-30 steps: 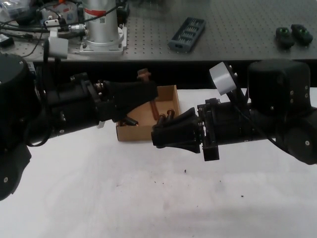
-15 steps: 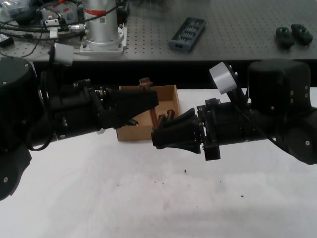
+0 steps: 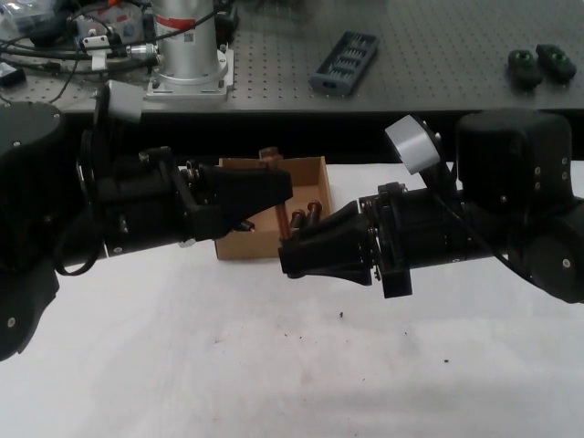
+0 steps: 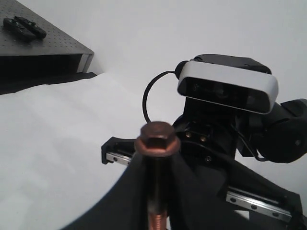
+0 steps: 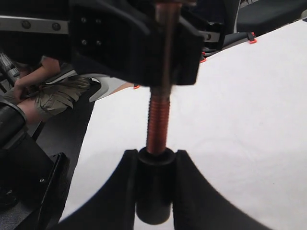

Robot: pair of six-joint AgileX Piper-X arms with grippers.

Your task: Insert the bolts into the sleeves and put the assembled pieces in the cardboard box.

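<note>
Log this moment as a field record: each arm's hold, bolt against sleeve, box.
Left arm: jaws shut on the bolt
Right arm: jaws shut on the sleeve
Bolt and sleeve: threaded end at the sleeve's mouth, in line; depth unclear
Cardboard box: behind both arms, copper-coloured pieces inside

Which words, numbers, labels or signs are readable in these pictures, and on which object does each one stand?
None can be read.
On the metal post at the back: a small dark mark, too blurred to read.
On the cardboard box, the bolt and the sleeve: no print to see.
On the grey wrist camera: no legible label.
</note>
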